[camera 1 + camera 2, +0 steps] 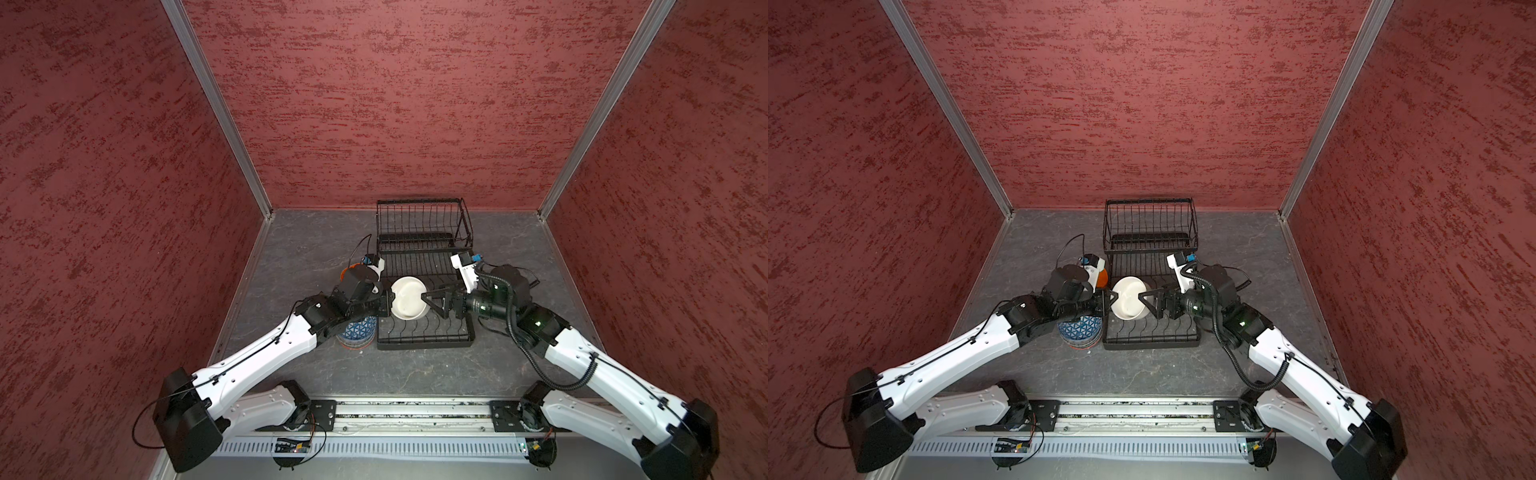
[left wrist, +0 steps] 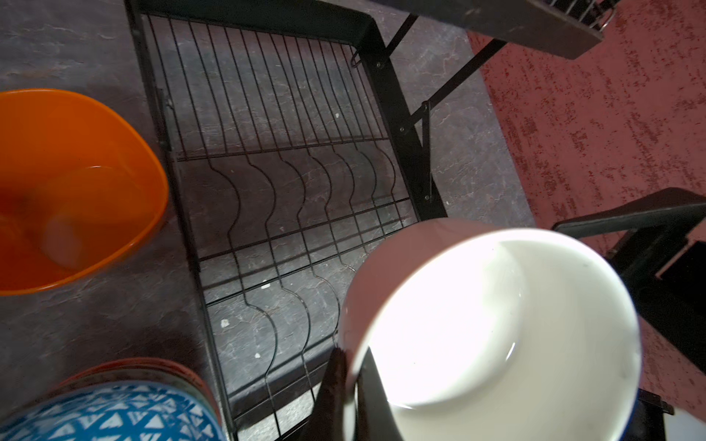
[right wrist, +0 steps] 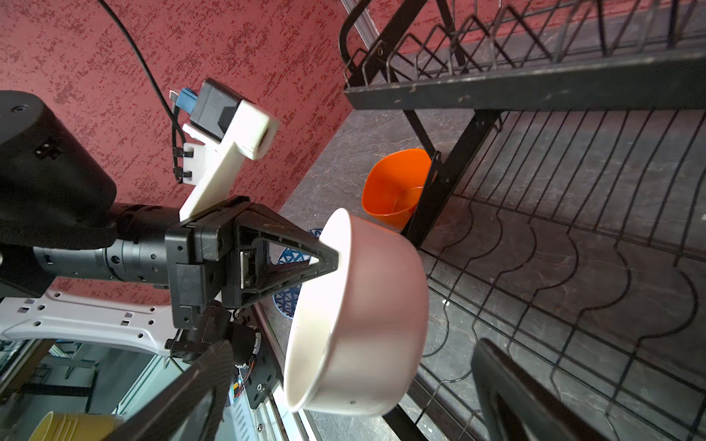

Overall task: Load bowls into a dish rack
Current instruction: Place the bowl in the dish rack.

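One plain white bowl (image 1: 409, 303) hung tilted above the lower tray of the single dish rack (image 1: 424, 343), its rim pinched in the clamped left gripper (image 3: 334, 263). The right gripper (image 1: 433, 305), jaws spread wide and holding nothing, sat just beside the bowl's opposite edge. Outside the rack, near the left gripper's wrist, stood one orange bowl (image 2: 76, 183) and one stack of patterned bowls (image 1: 358, 331), their number unclear.

Left arm (image 1: 266, 361) and right arm (image 1: 623, 399): white moulded link shells, black joint housings, small recessed screw holes. Thin black cable (image 1: 134, 428) clipped along each shell. Black corrugated hose (image 1: 535, 368) on the right arm only. Left gripper (image 3: 334, 263): black, with triangular openwork fingers. White camera bracket (image 3: 225, 160) carrying a black module and a blue connector.
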Motion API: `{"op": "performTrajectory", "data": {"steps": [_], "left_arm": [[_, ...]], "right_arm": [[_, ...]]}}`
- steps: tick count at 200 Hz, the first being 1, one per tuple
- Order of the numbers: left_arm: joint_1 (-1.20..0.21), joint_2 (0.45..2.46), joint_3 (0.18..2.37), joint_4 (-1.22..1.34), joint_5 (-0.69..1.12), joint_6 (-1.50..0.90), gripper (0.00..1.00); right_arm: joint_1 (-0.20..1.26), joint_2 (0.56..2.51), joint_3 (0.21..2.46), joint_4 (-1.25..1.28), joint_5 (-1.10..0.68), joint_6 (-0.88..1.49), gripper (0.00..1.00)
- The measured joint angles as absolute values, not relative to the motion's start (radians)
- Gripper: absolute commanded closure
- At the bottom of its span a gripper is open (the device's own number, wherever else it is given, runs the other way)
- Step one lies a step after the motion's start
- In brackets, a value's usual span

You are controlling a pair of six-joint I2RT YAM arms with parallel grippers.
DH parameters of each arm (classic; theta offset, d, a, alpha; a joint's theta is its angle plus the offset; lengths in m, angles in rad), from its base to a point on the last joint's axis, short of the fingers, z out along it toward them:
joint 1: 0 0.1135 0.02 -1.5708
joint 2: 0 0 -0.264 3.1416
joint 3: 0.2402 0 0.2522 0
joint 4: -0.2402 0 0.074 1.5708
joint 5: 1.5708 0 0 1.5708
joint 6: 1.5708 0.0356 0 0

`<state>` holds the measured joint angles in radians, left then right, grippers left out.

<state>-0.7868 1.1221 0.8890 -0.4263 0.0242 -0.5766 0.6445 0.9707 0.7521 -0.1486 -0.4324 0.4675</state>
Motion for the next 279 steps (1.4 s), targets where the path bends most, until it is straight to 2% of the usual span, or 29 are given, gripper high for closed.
{"op": "performTrajectory", "data": {"steps": [115,279], "left_arm": [[-0.830,1.140,0.828,-0.217,0.019,-0.661,1.00],[-0.834,1.174,0.825,-0.172,0.020,-0.694,1.00]], "right_arm": [[0.645,0.962,0.688,-0.101,-0.479,0.540,0.08],[0.633,0.937,0.612,0.015,-0.463,0.628,0.42]]}}
